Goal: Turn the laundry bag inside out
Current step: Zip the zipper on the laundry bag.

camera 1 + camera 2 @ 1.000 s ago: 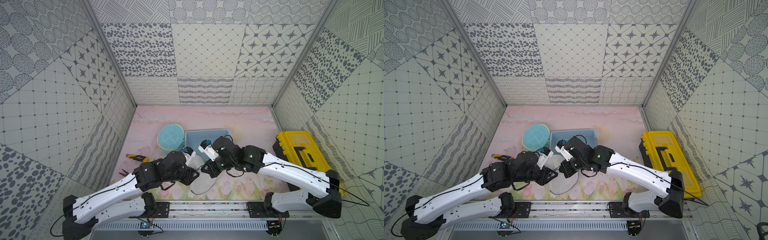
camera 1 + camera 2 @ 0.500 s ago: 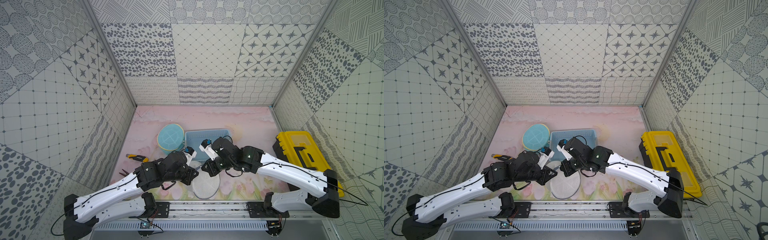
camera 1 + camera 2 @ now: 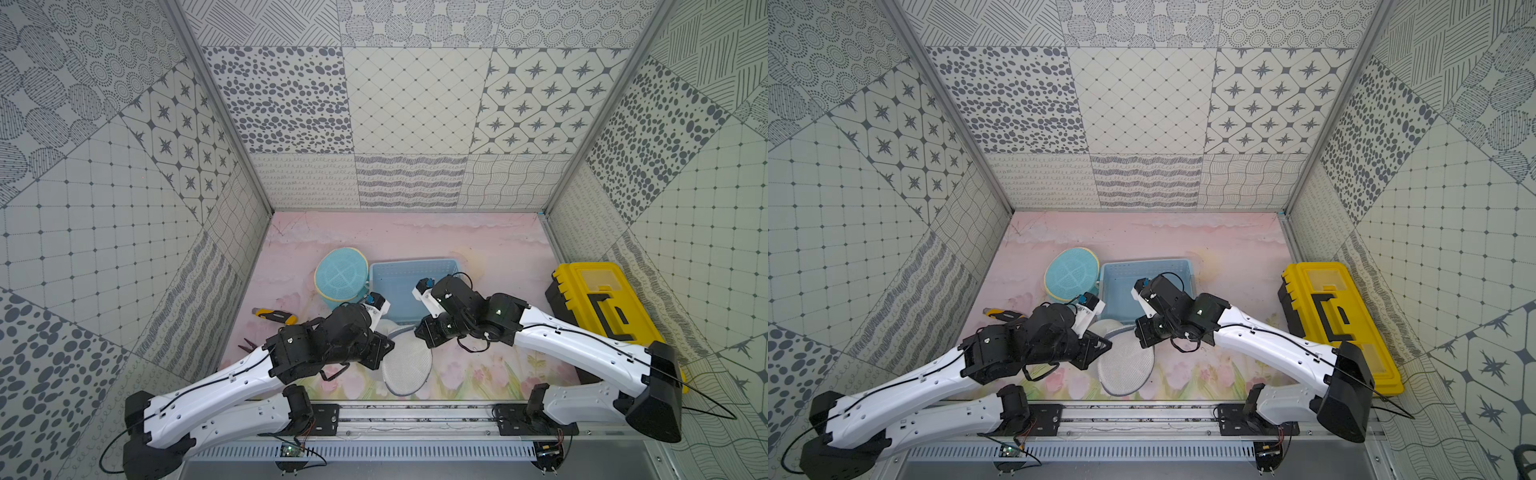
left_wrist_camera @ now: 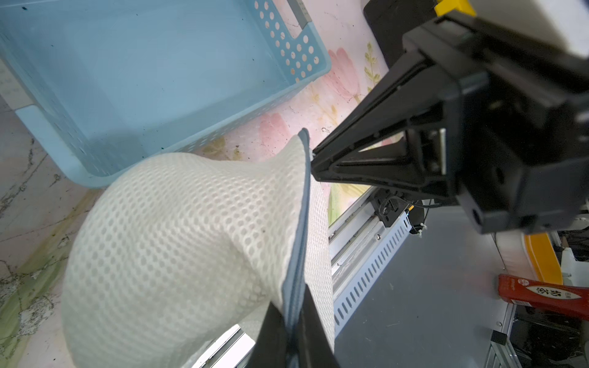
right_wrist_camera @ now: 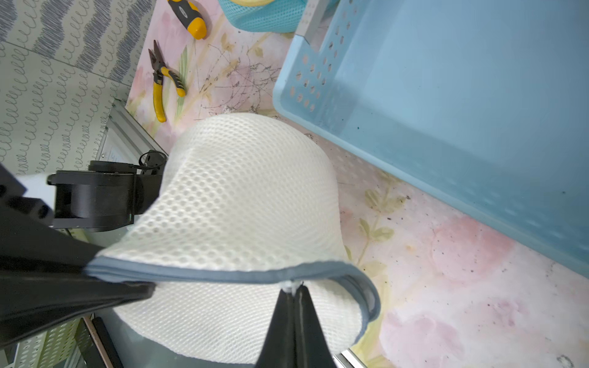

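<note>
Closing my left gripper (image 4: 291, 307) was the change that mattered: a second before, its jaws had stood partly apart beside the cloth, and now they were pinched tight on the grey-blue trim (image 5: 223, 274) of the laundry bag (image 3: 405, 361). My right gripper (image 5: 292, 296) had not altered; it was clamped on the same trim, a little way along from the left. The white mesh bag therefore hung between my two arms, in front of the blue basket (image 3: 409, 266) and close to the front rail. Its round panel showed in both top views, fuller than a second earlier. Whether its lower edge touched the mat I could not tell. In the right wrist view the trim curled open into a small loop beyond my right fingers, so I took that for the mouth. I judged that having two holds on the rim meant the gripping step was done and the turning itself had not begun, since the mesh bulged outward with nothing pushed through. I reckoned the next move would call for drawing the two holds apart to widen the mouth. The risk I saw was the thin trim slipping from one pinch as the cloth tightened.
</note>
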